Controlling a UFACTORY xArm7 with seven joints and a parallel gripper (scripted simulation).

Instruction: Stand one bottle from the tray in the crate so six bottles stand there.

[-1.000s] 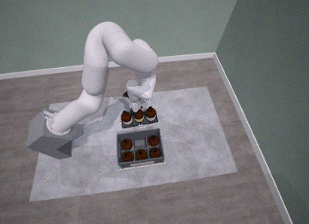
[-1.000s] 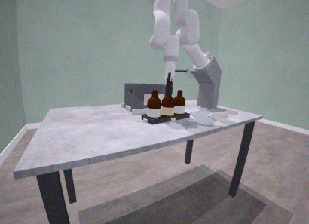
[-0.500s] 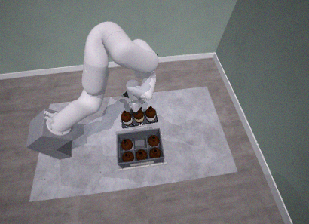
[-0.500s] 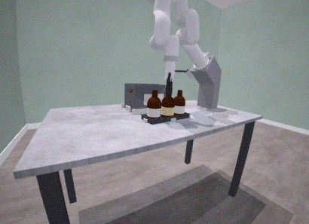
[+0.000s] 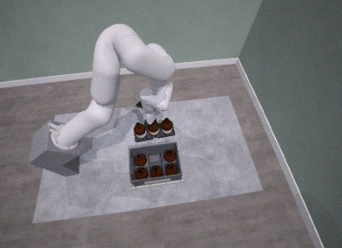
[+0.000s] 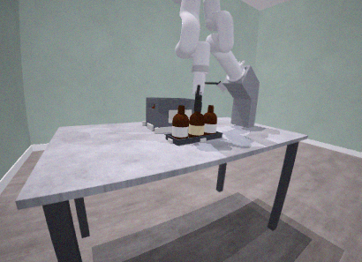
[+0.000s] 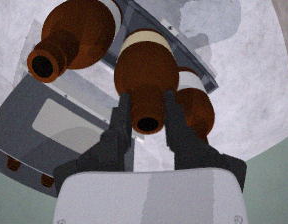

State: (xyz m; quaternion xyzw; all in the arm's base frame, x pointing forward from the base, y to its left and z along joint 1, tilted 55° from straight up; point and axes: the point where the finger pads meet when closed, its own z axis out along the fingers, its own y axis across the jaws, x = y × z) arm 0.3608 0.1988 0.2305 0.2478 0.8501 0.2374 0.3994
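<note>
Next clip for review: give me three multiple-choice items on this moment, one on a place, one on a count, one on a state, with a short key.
1. Which crate cell is vacant?
A. back row, middle
B. front row, middle
C. front row, left

2. How many bottles stand on the tray?
A. one
B. three
C. five

3. What is the claw doing?
A. hanging open above the crate
B. shut on the middle bottle's neck
C. shut on the tray's rim

Key: 1 A, the crate shows bare floor only in the middle cell on the tray's side. 2 B, three stand in a row on the tray. 3 B, the claw pinches the middle bottle at its neck.
</note>
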